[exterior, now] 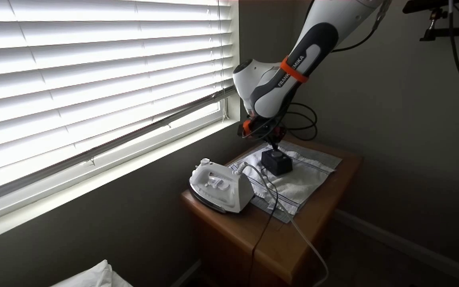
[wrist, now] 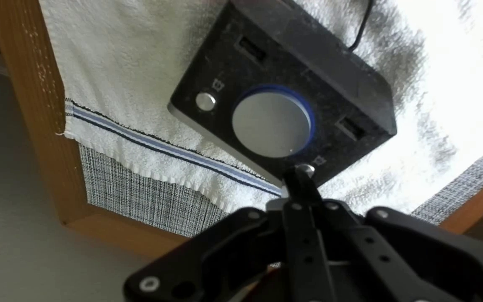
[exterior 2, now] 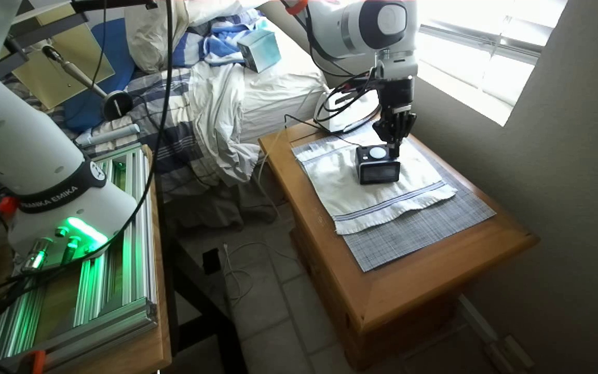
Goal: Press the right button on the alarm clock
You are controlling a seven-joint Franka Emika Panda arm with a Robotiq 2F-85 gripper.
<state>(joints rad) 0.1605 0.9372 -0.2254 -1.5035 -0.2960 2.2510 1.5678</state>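
**Small Correction, Then a Straight Press**

In an exterior view, the alarm clock [exterior: 276, 162] is seen standing on a white striped towel [exterior: 309, 179], which is spread over a grey woven placemat [exterior: 327, 157] on a wooden nightstand [exterior: 331, 188]. A white steam iron [exterior: 220, 188] is set near it. The gripper [exterior: 274, 148] is held pointing down at the clock's top; whether contact is made cannot be told here.

In an exterior view, the clock's dark display [exterior 2: 380, 173] is shown face-on. The gripper's tip is placed at the right side of the top, just beside the large round disc [exterior 2: 377, 152], so the correct side appears to have been chosen.

In the wrist view, the gripper is clenched, with nothing held between its fingertips [wrist: 294, 183]. The right button [wrist: 307, 169] is partly covered by them, while the matching left button [wrist: 205, 101] is left well apart. The tips are judged to lie slightly toward the clock's front edge, so a slight shift onto the button's centre is advised before pressing. The push should be made straight down, short and light: with a soft towel underneath and the button near a corner, the clock could be tipped or slid. Contact with the round disc should be avoided, and the tips should be lifted straight off afterwards.
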